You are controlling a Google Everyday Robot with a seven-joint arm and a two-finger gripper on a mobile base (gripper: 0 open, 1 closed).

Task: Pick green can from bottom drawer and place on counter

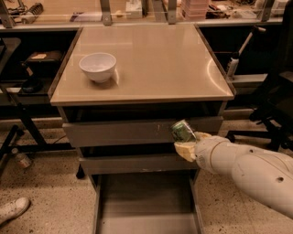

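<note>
My gripper (187,142) is shut on the green can (181,131), a slim can with a dark green label and silver rim, tilted. I hold it in front of the two upper drawer fronts, below the counter's front edge, at the cabinet's right side. The bottom drawer (145,201) is pulled open below it and its grey tray shows nothing inside. The counter (155,59) is a glossy beige top above the can. My white arm (247,171) comes in from the lower right.
A white bowl (97,66) stands on the counter's left part. A cluttered bench (137,11) runs behind. A black office chair (274,105) is at the right. A shoe (13,209) lies on the floor at lower left.
</note>
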